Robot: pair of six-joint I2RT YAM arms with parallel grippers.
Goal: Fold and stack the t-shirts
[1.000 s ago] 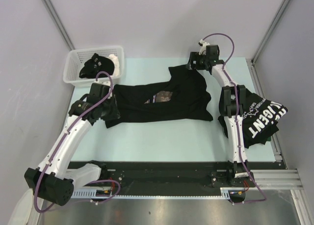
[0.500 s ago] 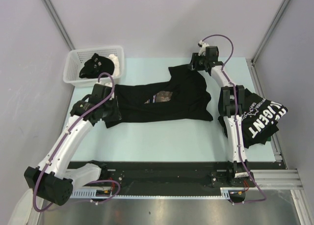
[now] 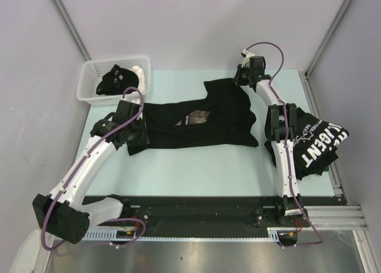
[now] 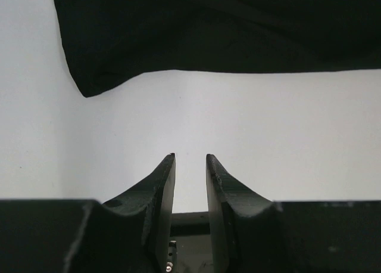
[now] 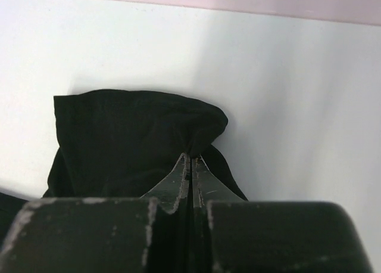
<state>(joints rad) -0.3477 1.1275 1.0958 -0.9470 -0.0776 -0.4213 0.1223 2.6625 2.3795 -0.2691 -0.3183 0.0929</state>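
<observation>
A black t-shirt [image 3: 226, 115] with a reddish-brown chest print [image 3: 199, 117] lies spread across the middle of the table. My right gripper [image 3: 242, 78] is at its far right corner, shut on a pinch of the cloth. In the right wrist view the fabric [image 5: 131, 130] bunches up at the closed fingertips of that gripper [image 5: 191, 158]. My left gripper [image 3: 136, 139] hovers at the shirt's left end. In the left wrist view this gripper [image 4: 190, 158] is open and holds nothing, with bare table under it and the shirt's edge [image 4: 226, 28] just beyond. A second t-shirt [image 3: 315, 143], folded and bearing big white lettering, lies at the right edge.
A white slotted basket [image 3: 143, 63] stands at the far left corner with a black garment [image 3: 116, 79] inside. The enclosure walls close in behind and on both sides. A black rail [image 3: 196, 210] with the arm bases runs along the near edge.
My right gripper has shut on the shirt's far corner. The left arm has shifted slightly to the right along the shirt's left end, with its jaws unchanged.
</observation>
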